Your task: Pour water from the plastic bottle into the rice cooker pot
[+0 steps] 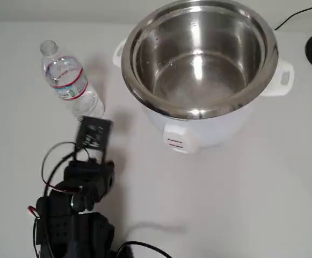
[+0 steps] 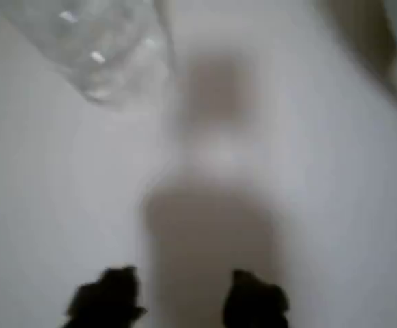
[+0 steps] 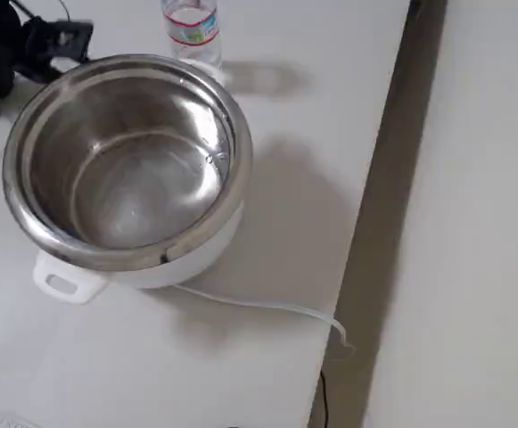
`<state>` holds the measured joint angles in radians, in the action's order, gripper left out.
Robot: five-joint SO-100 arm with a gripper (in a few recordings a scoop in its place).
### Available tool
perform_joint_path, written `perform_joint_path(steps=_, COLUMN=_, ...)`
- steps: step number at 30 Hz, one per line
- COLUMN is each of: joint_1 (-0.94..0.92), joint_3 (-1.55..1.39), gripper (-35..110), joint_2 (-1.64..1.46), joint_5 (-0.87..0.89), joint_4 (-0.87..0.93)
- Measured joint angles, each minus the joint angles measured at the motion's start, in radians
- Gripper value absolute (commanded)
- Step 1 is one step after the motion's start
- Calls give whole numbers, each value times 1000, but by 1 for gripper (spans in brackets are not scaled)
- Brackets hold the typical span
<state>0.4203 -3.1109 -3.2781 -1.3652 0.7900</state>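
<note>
The black gripper [image 1: 94, 131] is sitting low over the white table [image 1: 241, 193], just below the plastic bottle [image 1: 69, 80] in the overhead view. Its two fingertips [image 2: 109, 295] are standing apart and holding nothing. The bottle is standing upright, near the gripper. The shiny rice cooker pot [image 1: 198, 56] is sitting in its white cooker body [image 1: 198, 131], to the bottle's right.

I'd call it a lab-style test bench, bare white tabletop [image 1: 252, 204], loose cables [image 1: 51, 161], lone rice cooker pot [image 1: 198, 59], nothing homely around
</note>
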Motion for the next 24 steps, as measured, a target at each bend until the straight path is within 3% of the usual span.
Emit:
perform_joint_path(steps=6, joint_1=38, joint_3=-3, gripper=50, joint_2=91, joint_5=-101, joint_4=-377)
perform_joint_path(steps=11, joint_1=37, joint_3=3, gripper=51, joint_2=499, joint_5=-109, joint_4=-882)
perform_joint_path(steps=17, joint_1=29, joint_3=189, gripper=52, joint_2=1023, joint_5=-71, joint_4=-1295)
perform_joint_path(steps=24, joint_1=29, joint_3=410, gripper=52, joint_2=1427, joint_5=-69, joint_4=-1519)
